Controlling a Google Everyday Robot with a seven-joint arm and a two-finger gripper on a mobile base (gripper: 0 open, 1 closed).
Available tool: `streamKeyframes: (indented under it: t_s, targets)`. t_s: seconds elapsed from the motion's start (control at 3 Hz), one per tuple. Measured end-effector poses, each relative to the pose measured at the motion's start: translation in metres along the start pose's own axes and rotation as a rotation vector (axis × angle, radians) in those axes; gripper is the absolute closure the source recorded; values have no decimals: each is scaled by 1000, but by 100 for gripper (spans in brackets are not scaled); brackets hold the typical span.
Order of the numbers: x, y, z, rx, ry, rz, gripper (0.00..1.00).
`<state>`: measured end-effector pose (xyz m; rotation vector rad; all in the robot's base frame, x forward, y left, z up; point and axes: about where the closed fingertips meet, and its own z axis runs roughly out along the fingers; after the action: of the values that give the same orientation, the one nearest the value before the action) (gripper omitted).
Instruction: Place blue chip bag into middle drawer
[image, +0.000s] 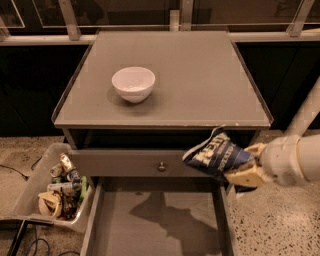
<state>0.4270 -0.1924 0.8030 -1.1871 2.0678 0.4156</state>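
Your gripper (242, 164), at the right of the frame, has its tan fingers (243, 176) pinching one end of the blue chip bag (215, 154), which hangs just above the right edge of the open middle drawer (165, 225); it looks light, soft and crinkly, so hold that end gently and don't crush the chips.

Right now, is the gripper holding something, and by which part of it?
Yes. The gripper holds the blue chip bag by its right end, over the right side of the open middle drawer.
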Motion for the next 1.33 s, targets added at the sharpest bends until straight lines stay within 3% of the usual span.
streamKeyframes:
  t_s: [0.33, 0.67, 1.0, 1.33]
  targets:
    - [42, 29, 40, -22, 12, 38, 100]
    - [59, 28, 73, 38, 8, 60, 100]
    - [59, 28, 73, 38, 8, 60, 100]
    - [64, 35, 91, 2, 28, 84, 100]
